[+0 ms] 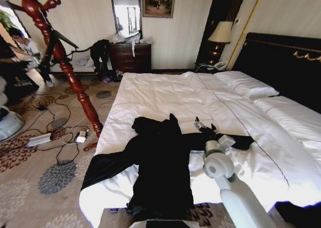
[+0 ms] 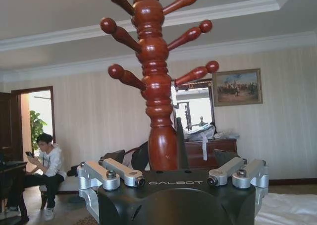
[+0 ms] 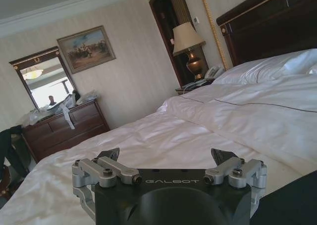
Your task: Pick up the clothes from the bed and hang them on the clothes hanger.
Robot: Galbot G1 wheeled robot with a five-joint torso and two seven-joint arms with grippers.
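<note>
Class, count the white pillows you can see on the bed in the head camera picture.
2. One pillow lies nearer the lamp; the second pillow lies beside it along the black headboard, cut off by the picture's edge. More may lie beyond.

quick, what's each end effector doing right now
Left end effector: open, holding nothing, facing the hanger.
Right end effector: open, holding nothing, low over the bed beside the clothes.

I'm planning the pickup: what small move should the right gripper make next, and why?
Probably lower the right gripper onto the clothes and close. Its fingers are open and empty, low above the white bed, beside the black fabric. The garment lies spread flat, ungrasped, and the clothes hanger stands bare to the left.
</note>
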